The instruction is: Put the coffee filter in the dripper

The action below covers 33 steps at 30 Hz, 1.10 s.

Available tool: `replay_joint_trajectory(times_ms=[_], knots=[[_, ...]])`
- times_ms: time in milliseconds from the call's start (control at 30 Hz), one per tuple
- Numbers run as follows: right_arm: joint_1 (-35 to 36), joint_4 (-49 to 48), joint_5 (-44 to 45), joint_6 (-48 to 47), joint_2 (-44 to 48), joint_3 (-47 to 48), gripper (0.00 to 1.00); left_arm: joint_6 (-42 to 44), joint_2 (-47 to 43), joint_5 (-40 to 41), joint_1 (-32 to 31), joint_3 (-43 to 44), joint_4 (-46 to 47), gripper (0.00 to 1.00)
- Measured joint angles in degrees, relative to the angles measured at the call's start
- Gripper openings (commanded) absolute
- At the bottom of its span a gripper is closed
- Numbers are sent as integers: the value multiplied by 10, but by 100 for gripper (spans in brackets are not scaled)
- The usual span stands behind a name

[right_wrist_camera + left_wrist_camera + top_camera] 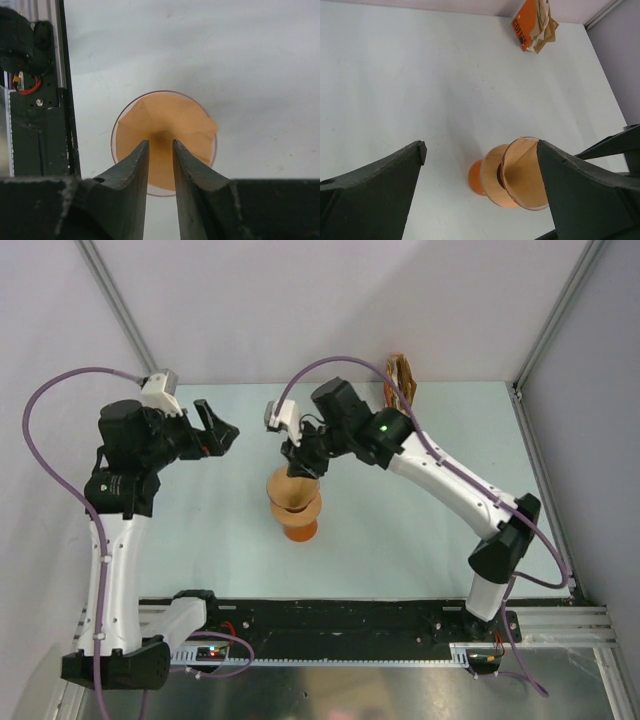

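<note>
In peach translucent dripper: tan paper cone filter. Directly above, right gripper, jaws slightly apart. At the dripper's 10 o'clock, left gripper, jaws wide.

The coffee filter is tan-brown, the dripper peach-orange, the table pale grey-white.

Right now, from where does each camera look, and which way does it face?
Top: above and behind, looking down on the table; left arm and right arm show, bases nearest.
Left wrist: on the left arm, looking slantwise across at the funnel and paper bundle; open left tool frames it.
Right wrist: directly over the funnel, looking down into the filter; right tool shows.
All three share the funnel.
</note>
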State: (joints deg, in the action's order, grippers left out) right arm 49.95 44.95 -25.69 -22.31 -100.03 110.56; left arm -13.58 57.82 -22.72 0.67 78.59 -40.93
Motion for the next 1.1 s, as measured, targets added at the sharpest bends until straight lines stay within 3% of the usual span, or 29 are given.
replay_joint_trajectory(times_ms=[300, 1100], knots=[[12, 73, 14, -18, -72, 10, 22, -15, -5, -46, 9, -58, -6, 99], [36, 74, 90, -34, -145, 11, 19, -65, -6, -41, 111, -92, -10, 100]])
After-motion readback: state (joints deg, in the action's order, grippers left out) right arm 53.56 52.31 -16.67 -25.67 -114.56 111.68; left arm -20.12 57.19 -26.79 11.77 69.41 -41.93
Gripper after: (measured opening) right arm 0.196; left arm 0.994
